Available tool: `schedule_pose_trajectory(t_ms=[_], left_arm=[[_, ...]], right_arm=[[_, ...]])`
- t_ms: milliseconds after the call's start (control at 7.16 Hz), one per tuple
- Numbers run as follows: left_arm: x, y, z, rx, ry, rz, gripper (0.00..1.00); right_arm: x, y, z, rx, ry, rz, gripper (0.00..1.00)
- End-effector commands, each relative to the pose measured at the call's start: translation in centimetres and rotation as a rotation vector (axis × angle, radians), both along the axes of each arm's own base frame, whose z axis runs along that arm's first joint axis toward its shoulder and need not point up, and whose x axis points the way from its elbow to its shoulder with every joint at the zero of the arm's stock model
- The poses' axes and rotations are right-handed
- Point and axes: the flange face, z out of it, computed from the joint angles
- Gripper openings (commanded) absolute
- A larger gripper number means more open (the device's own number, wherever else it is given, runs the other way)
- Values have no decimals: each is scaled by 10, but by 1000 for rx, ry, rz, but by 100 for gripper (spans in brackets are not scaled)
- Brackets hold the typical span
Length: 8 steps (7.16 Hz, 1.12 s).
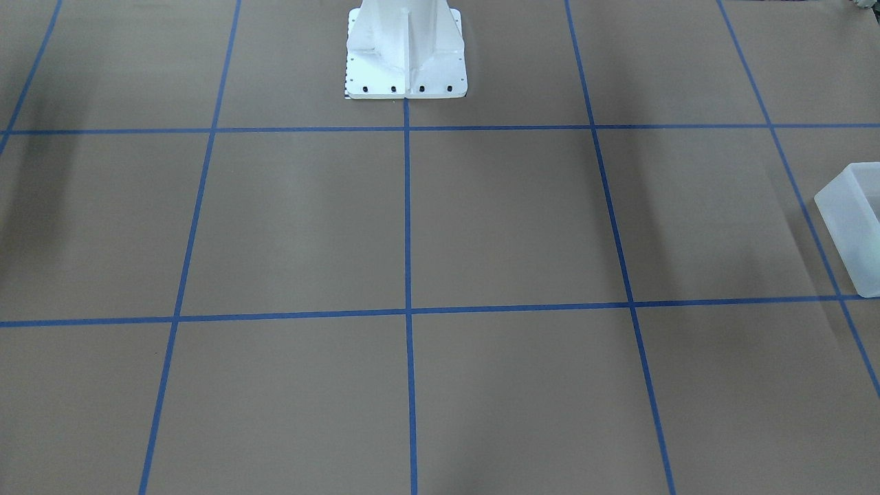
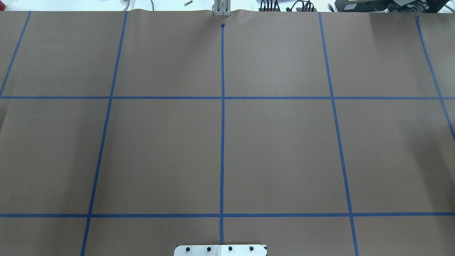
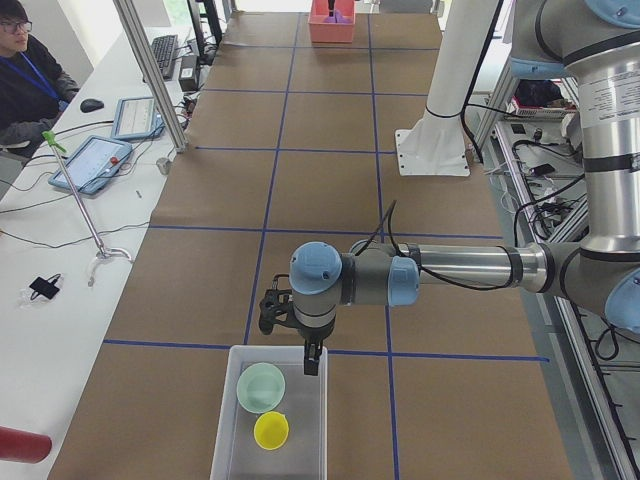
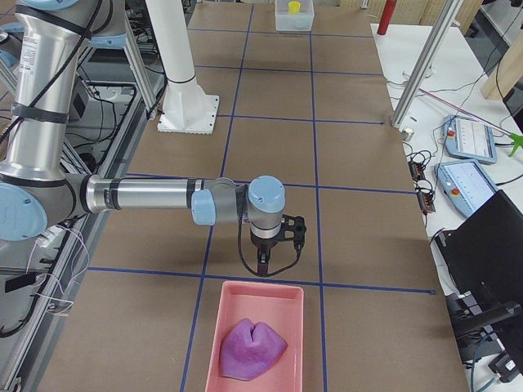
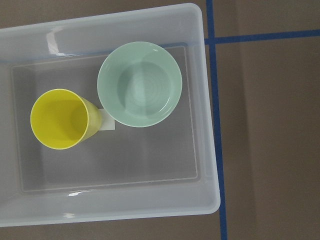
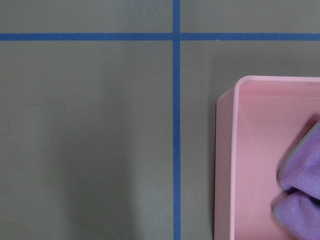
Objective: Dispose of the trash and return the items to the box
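The frosted white box (image 5: 210, 125) holds a pale green bowl (image 5: 139, 84) and a yellow cup (image 5: 60, 119), both upright. In the exterior left view the box (image 3: 225, 440) stands at the near table end. My left gripper (image 3: 312, 360) hangs just above its far rim, beside the bowl (image 3: 261, 387); I cannot tell if it is open or shut. My right gripper (image 4: 261, 265) hangs just beyond the rim of a pink tray (image 4: 245, 302) that holds a purple cloth (image 4: 252, 349); I cannot tell its state. The wrist views show no fingers.
The brown table bears a blue tape grid. The robot's white pedestal (image 1: 405, 51) stands at mid-table. One corner of the box (image 1: 856, 227) shows in the front-facing view. An operator (image 3: 25, 80) sits beside a side desk with tablets (image 3: 90, 165).
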Motion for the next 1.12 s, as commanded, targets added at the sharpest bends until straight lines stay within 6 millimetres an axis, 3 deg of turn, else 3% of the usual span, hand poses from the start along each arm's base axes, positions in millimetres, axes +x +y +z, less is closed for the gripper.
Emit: schedule_pose_trajectory(t_ms=[0,419,978], left_arm=[[0,2,1,-4,0,1,98],[1,3,3,-9,-3,2,98],[0,4,5,-12,-9,3,98]], right_arm=[[-1,-1,-12,19,-21,-3,100],[-3,-3,-24,39,-26,-2,100],[-2,-4,-23,45,-15,-5,100]])
